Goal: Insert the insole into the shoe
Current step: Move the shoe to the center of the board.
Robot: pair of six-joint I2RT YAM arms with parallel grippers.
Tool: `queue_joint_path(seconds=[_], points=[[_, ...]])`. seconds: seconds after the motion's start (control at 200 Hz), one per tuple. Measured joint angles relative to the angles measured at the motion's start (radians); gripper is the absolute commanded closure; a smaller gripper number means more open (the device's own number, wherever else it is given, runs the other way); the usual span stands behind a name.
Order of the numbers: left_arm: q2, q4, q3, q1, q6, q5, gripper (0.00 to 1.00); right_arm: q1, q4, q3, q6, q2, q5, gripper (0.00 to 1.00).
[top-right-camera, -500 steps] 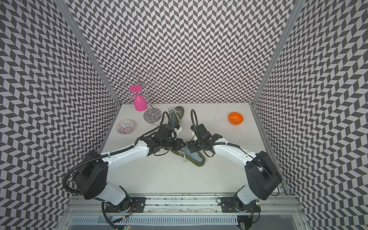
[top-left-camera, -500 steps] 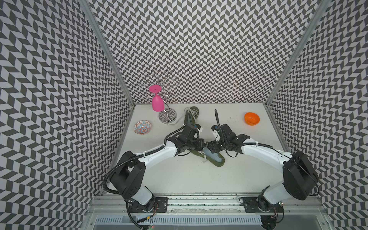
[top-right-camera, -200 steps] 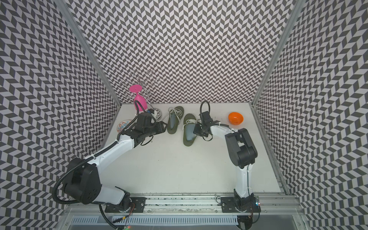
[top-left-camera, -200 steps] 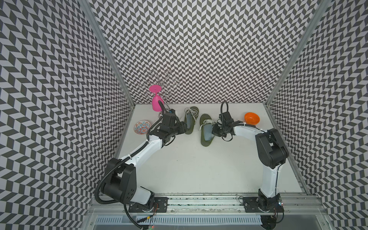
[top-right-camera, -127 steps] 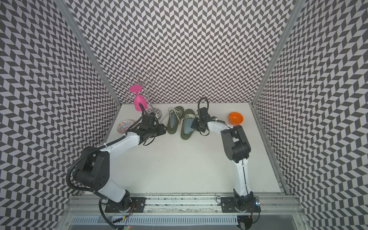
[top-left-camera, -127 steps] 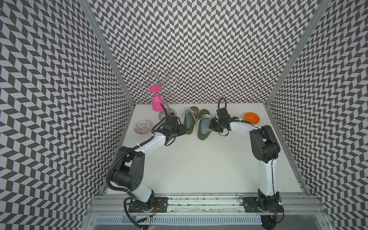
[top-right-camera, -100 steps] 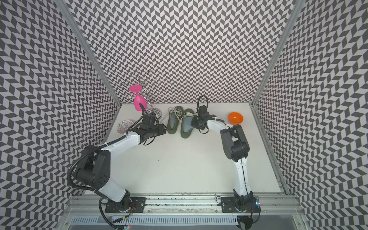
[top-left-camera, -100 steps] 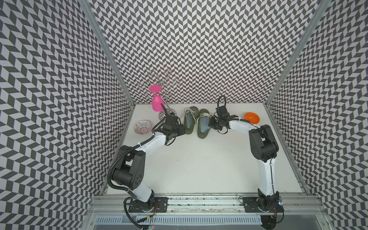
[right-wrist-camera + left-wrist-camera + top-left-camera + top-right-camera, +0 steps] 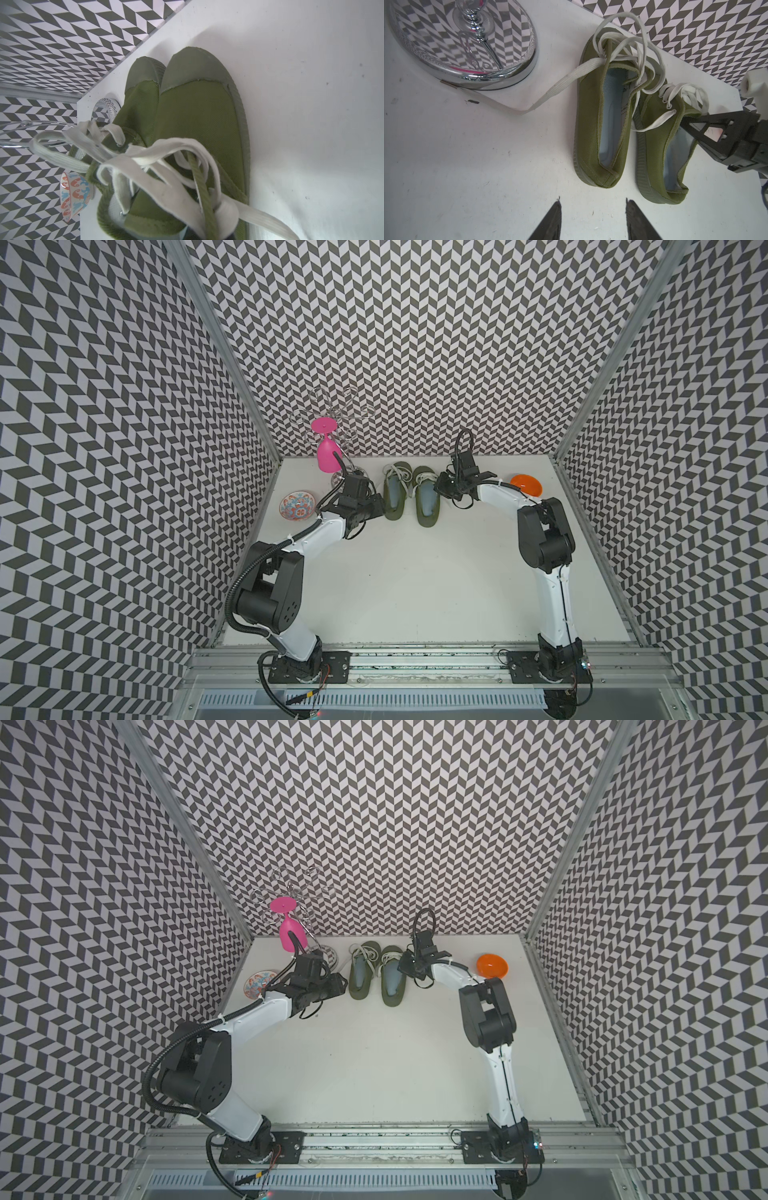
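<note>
Two olive green shoes stand side by side near the back wall, each with a pale blue insole inside. My right gripper (image 9: 440, 488) is shut on the side rim of the right-hand shoe (image 9: 426, 506), beside its white laces. In the left wrist view its black fingers (image 9: 691, 126) sit at that shoe's (image 9: 652, 145) collar, over the insole (image 9: 677, 153). In the right wrist view, laces and the shoe's tongue hide the jaws. My left gripper (image 9: 592, 204) is open and empty, just short of the heel of the left-hand shoe (image 9: 591, 133).
A chrome glass stand (image 9: 332, 423) carries a pink glass (image 9: 326, 452), and its round base (image 9: 467, 41) sits by the left shoe with a lace (image 9: 550, 93) trailing to it. A patterned bowl (image 9: 297, 506) stands left, an orange bowl (image 9: 525, 485) right.
My right gripper has drawn the right-hand shoe back and to the left, until it lies against the other shoe. The left gripper has opened and is now beside the left shoe.
</note>
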Motion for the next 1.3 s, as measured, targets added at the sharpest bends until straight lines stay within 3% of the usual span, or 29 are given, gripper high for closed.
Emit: queue_joint_path(seconds=[0.591, 0.731, 0.876, 0.896, 0.921, 0.926, 0.966, 0.981, 0.996, 1.182, 1.297], points=[[0.000, 0.011, -0.004, 0.003, 0.001, 0.000, 0.49, -0.013, 0.007, 0.054, 0.065, 0.036, 0.024, 0.89], [-0.003, 0.014, -0.010, 0.007, 0.003, 0.000, 0.49, -0.013, 0.023, 0.036, 0.056, 0.030, -0.003, 0.64], [-0.021, 0.014, -0.030, 0.013, 0.009, 0.000, 0.45, -0.016, 0.067, -0.132, 0.019, -0.060, -0.018, 0.45], [-0.024, 0.014, -0.032, 0.013, 0.014, -0.001, 0.41, -0.018, 0.064, -0.155, 0.021, -0.078, -0.017, 0.42], [-0.029, 0.014, -0.035, 0.013, 0.018, -0.001, 0.07, -0.020, 0.063, -0.185, 0.008, -0.100, -0.019, 0.38], [-0.031, 0.014, -0.036, 0.013, 0.022, -0.001, 0.04, -0.021, 0.061, -0.193, 0.006, -0.107, -0.018, 0.38], [-0.044, 0.016, -0.043, 0.013, 0.033, -0.001, 0.00, -0.023, 0.059, -0.238, -0.007, -0.148, -0.019, 0.29], [-0.048, 0.019, -0.048, 0.013, 0.035, -0.001, 0.00, -0.024, 0.059, -0.253, -0.019, -0.163, -0.021, 0.09], [-0.056, 0.021, -0.053, 0.013, 0.040, -0.002, 0.00, -0.024, 0.055, -0.269, -0.021, -0.181, -0.020, 0.01], [-0.198, 0.075, -0.169, 0.013, 0.095, -0.034, 0.00, -0.044, 0.077, -0.490, -0.125, -0.478, 0.003, 0.00], [-0.309, 0.137, -0.270, 0.019, 0.157, -0.121, 0.01, -0.068, 0.117, -0.593, -0.208, -0.650, 0.085, 0.00]])
